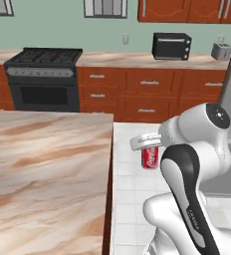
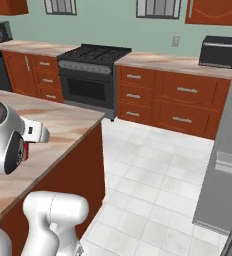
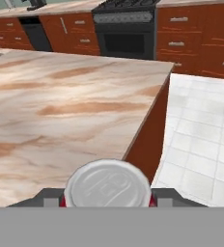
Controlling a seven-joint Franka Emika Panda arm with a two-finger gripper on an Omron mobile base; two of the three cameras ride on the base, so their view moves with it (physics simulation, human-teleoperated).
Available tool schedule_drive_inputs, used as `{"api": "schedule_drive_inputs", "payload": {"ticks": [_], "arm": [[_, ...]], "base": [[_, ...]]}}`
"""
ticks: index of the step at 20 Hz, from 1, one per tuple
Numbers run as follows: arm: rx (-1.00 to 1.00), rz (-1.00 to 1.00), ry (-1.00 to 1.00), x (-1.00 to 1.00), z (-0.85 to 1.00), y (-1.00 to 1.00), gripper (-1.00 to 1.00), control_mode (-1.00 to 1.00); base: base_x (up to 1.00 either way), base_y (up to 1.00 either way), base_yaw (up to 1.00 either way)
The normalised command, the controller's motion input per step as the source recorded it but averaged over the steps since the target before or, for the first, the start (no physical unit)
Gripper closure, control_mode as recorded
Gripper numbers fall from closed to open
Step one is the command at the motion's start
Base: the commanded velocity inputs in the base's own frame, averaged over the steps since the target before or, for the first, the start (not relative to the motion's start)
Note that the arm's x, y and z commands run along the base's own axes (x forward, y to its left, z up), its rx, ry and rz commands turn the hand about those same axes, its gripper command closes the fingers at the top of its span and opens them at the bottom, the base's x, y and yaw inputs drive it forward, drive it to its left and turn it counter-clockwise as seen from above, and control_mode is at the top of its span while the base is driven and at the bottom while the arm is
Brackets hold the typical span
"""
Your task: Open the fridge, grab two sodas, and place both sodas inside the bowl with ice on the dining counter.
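Gripper [image 1: 148, 147] grasped soda [image 1: 150, 157], carrying step underway; counter [image 3: 61, 106] ahead, bowl unseen, next: reach over, find bowl.

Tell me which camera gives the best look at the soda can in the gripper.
The left base view: the soda can shows its red side and lettering, hanging from the gripper beside the dining counter. The hand view shows its silver top; the right base view, a red sliver.

domestic kitchen: black gas range [image 1: 44, 77], reddish-brown cabinets [image 1: 147, 92], toaster oven [image 1: 172, 46], marbled worktop [image 1: 43, 174], white tiled floor [image 2: 153, 170].
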Motion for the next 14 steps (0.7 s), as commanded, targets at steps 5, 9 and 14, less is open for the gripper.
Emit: {"api": "schedule_drive_inputs", "payload": {"ticks": [5,9,14], "arm": [[0.00,0.00,0.00,0.00,0.00,0.00,1.00,1.00],[0.00,0.00,0.00,0.00,0.00,0.00,1.00,1.00],[0.00,0.00,0.00,0.00,0.00,0.00,1.00,1.00]], "base": [[-0.99,0.07,0.29],[-0.89,-0.33,0.37],[-0.96,-0.02,0.32]]}}
